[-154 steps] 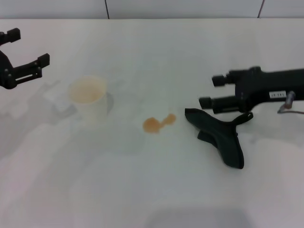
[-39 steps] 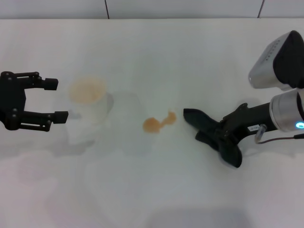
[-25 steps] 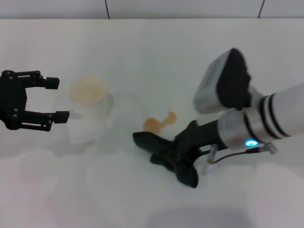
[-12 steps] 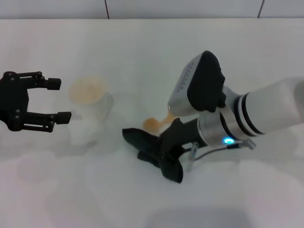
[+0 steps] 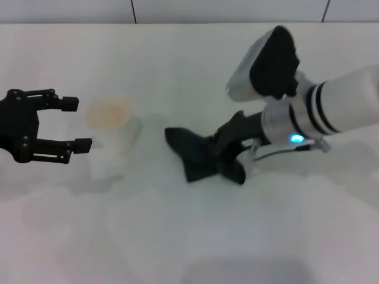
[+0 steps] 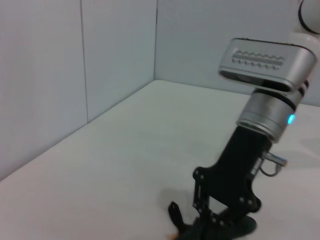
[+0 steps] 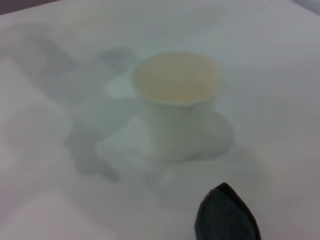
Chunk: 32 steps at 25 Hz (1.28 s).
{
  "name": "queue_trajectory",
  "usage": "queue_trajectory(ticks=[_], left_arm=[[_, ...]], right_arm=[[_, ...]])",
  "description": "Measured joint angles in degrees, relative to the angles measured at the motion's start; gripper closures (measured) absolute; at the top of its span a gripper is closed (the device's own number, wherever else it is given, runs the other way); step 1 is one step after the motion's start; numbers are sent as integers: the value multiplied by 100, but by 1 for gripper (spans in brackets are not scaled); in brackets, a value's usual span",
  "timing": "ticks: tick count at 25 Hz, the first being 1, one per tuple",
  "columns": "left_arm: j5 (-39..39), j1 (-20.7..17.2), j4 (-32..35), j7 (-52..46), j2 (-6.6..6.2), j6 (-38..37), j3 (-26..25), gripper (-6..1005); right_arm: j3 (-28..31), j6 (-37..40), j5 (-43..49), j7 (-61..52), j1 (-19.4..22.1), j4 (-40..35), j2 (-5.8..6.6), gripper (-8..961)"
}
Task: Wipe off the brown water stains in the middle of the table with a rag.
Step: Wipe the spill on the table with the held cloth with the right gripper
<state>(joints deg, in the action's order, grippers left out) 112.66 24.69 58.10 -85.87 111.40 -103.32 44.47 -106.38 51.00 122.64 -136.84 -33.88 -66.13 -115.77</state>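
Note:
The rag [image 5: 194, 155], a dark crumpled cloth, lies on the white table [image 5: 177, 236] in the middle, just right of the cup. My right gripper [image 5: 228, 156] is shut on the rag's right part and presses it onto the tabletop. The brown water stains are hidden under the rag and the gripper. The rag's tip also shows in the right wrist view [image 7: 227, 216], and its edge shows under the right gripper in the left wrist view [image 6: 215, 231]. My left gripper [image 5: 78, 123] is open and empty, just left of the cup.
A white paper cup [image 5: 112, 131] with tan liquid stands left of the rag, between the rag and my left gripper; it also shows in the right wrist view [image 7: 175, 102]. Shadows lie around the cup. A wall runs along the table's far edge.
My right gripper has dragged the rag left, over the spot where the stain showed; the stain is now covered. The left gripper has also moved.

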Motion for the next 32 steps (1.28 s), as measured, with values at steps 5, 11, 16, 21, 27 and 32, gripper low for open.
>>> queue_trajectory(ticks=[5, 11, 16, 21, 27, 32], left_arm=[[0, 0, 0, -6, 11, 22, 0, 118], [0, 0, 0, -17, 18, 35, 1, 118], [1, 0, 0, -7, 22, 46, 1, 117], [2, 8, 0, -2, 21, 86, 0, 118], [7, 24, 0, 0, 36, 107, 0, 118], [7, 25, 0, 0, 38, 114, 1, 117]], right_arm=[[400, 7, 265, 0, -33, 96, 10, 876], [818, -10, 537, 10, -20, 157, 18, 876], [874, 11, 541, 31, -31, 213, 10, 876], [457, 22, 388, 17, -90, 172, -32, 875], [-4, 90, -14, 8, -295, 158, -33, 876], [-185, 298, -266, 6, -336, 64, -35, 876]])
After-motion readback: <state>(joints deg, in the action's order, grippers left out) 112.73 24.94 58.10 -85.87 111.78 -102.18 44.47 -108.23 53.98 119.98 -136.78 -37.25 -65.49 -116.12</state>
